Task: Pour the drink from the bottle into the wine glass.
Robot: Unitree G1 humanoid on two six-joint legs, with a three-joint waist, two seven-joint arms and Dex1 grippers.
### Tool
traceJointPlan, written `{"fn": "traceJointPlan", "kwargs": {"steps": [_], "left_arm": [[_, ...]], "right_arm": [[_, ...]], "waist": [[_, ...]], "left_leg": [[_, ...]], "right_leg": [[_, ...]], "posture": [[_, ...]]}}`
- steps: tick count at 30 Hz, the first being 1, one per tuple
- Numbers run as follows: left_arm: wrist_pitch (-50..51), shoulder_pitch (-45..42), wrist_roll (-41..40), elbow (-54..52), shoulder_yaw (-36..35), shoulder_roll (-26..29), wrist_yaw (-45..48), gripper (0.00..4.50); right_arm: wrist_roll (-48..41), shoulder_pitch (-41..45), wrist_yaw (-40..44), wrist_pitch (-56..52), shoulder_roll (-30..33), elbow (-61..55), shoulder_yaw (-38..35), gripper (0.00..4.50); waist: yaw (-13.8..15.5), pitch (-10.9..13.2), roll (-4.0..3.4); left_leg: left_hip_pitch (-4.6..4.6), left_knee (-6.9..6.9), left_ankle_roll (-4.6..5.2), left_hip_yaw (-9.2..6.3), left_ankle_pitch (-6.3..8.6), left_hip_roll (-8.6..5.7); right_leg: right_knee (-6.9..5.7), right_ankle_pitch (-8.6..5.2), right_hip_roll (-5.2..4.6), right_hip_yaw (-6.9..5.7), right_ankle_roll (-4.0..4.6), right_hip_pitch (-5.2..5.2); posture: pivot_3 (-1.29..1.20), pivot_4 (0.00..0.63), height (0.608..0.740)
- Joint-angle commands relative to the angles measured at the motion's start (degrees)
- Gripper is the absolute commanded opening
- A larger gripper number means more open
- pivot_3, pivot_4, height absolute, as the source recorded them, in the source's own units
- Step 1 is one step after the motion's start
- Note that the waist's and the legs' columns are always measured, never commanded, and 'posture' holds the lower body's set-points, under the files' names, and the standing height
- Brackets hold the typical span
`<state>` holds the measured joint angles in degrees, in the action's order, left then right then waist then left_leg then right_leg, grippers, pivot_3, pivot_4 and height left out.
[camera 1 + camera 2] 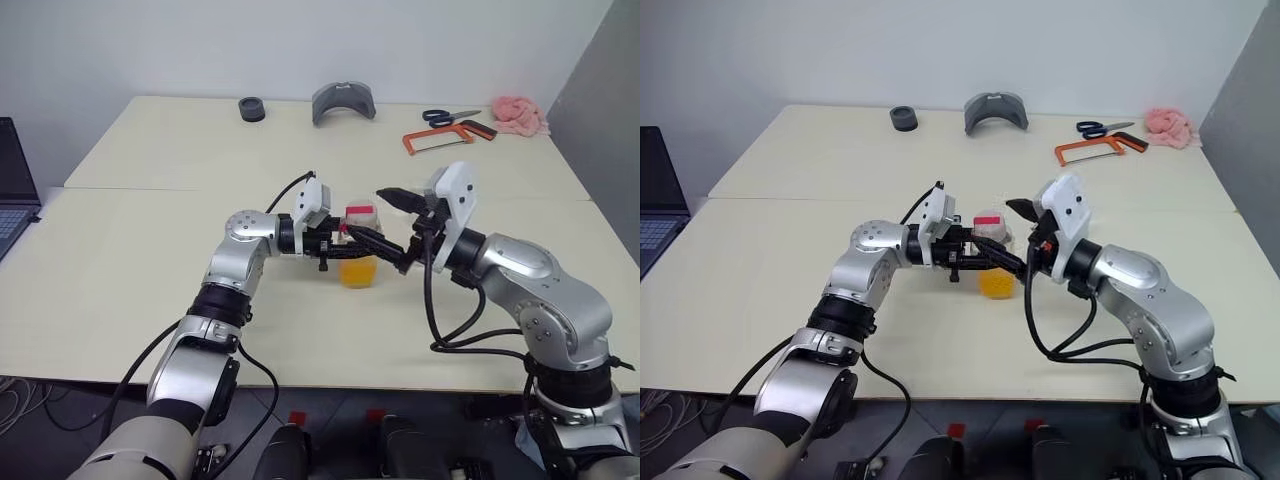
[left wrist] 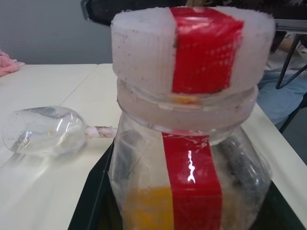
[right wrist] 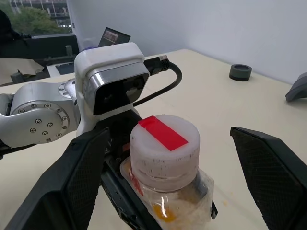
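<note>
- Bottle (image 1: 358,240), white-capped with a red strip, stands upright mid-surface (image 1: 150,260), clenched by the left hand (image 1: 362,243).
- Orange drink (image 1: 357,271) fills its lower part.
- Right hand (image 3: 165,167) hovers spread wide around the cap, touching nothing.
- Wine glass (image 2: 45,130) lies on its side.

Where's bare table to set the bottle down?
Bare table lies wide to the left of the left arm, and again between the claws and the far tools. It is crowded at the bottle, held by the left claw with the right claw open around its cap.
</note>
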<state>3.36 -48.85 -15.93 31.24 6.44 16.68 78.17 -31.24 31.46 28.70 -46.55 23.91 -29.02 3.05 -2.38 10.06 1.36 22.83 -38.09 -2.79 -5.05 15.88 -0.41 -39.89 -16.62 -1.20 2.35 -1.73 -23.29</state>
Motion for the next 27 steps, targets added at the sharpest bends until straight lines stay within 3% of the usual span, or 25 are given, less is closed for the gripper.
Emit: {"fn": "traceJointPlan", "kwargs": {"steps": [1, 6, 7, 9, 14, 27], "left_arm": [[-0.53, -0.36, -1.04, -2.68, -0.50, 0.11, 0.21, 1.69], [-0.72, -0.39, -0.85, -2.68, -0.36, 0.20, 0.33, 1.69], [-0.76, -0.35, -0.82, -2.71, -0.35, 0.23, 0.32, 1.69], [-0.79, -0.28, -0.78, -2.77, -0.33, 0.26, 0.29, 1.69], [-0.78, -0.16, -0.69, -2.89, -0.34, 0.33, 0.14, 1.69], [-0.38, 0.99, -0.75, -4.06, -0.30, 0.47, -0.38, 1.69]], "right_arm": [[-1.31, 1.93, 0.40, -0.07, -0.73, -0.34, -0.05, 4.30], [-1.13, 2.91, 0.78, 0.26, -1.44, 0.63, 0.88, 4.30], [-1.04, 3.00, 0.78, 0.39, -1.62, 0.77, 0.93, 4.13], [-0.89, 3.11, 0.87, 0.58, -1.87, 0.93, 0.97, 3.68], [-0.85, 3.20, 1.84, 0.68, -1.51, 0.90, 1.55, 1.91], [11.19, 0.33, 5.95, 19.64, 1.56, -0.85, 6.10, 1.74]], "waist": [[-0.01, 0.00, 0.00], [-0.02, 0.00, 0.00], [-0.02, 0.00, 0.00], [-0.02, 0.00, 0.00], [-0.02, 0.00, 0.00], [-0.10, 0.00, 0.00]], "left_leg": [[0.00, 0.00, 0.00, 0.00, 0.00, 0.00], [0.00, 0.00, 0.00, 0.00, 0.00, 0.00], [0.00, 0.00, 0.00, -0.01, 0.00, 0.00], [0.00, 0.00, 0.00, 0.00, 0.00, 0.00], [0.00, 0.00, 0.00, -0.04, 0.00, 0.00], [0.00, 0.00, 0.00, -0.02, 0.00, -0.02]], "right_leg": [[0.00, 0.00, 0.00, 0.00, 0.00, 0.00], [0.00, 0.00, 0.00, 0.00, 0.00, 0.00], [0.00, 0.00, 0.00, 0.00, 0.00, 0.00], [0.00, 0.00, 0.00, 0.00, 0.00, 0.00], [0.00, 0.00, 0.00, 0.00, 0.00, 0.00], [0.00, 0.00, 0.01, -0.02, 0.00, 0.00]], "posture": [[0.00, 0.150, 0.740], [0.00, 0.150, 0.740], [0.00, 0.150, 0.740], [0.00, 0.150, 0.740], [0.00, 0.150, 0.740], [0.00, 0.150, 0.740]]}}
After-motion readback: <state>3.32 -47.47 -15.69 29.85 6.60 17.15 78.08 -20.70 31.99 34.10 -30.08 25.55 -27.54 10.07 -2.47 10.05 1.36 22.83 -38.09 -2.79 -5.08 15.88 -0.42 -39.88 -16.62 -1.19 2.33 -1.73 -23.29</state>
